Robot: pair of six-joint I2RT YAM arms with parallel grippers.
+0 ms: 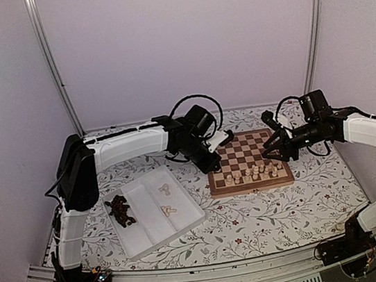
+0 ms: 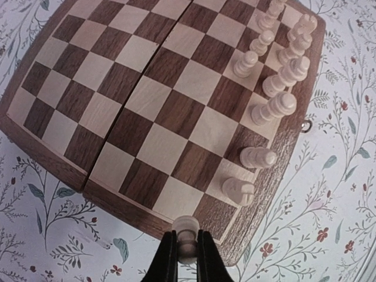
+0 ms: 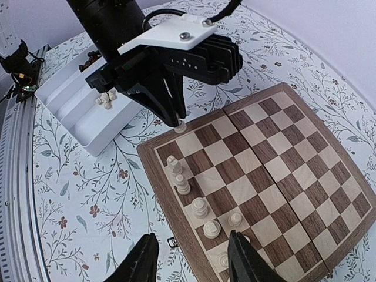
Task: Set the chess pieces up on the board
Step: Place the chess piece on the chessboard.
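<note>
**Pale chessman held over the board's corner**

The left claw [image 2: 188, 249] is closed on a pale chessman [image 2: 188, 228] at the bottom centre of its wrist view. It sits right over the brown rim of the board [image 2: 176, 111], not clearly over a square. If let go here, the piece would likely land on the rim and topple. The nearest standing knight [image 2: 238, 191] is just up and to the right, so spreading fingers could knock it. The right claw [image 3: 194, 261] hangs open at the bottom of its own view, above the same row. If both arms move in together, they may collide.
</note>
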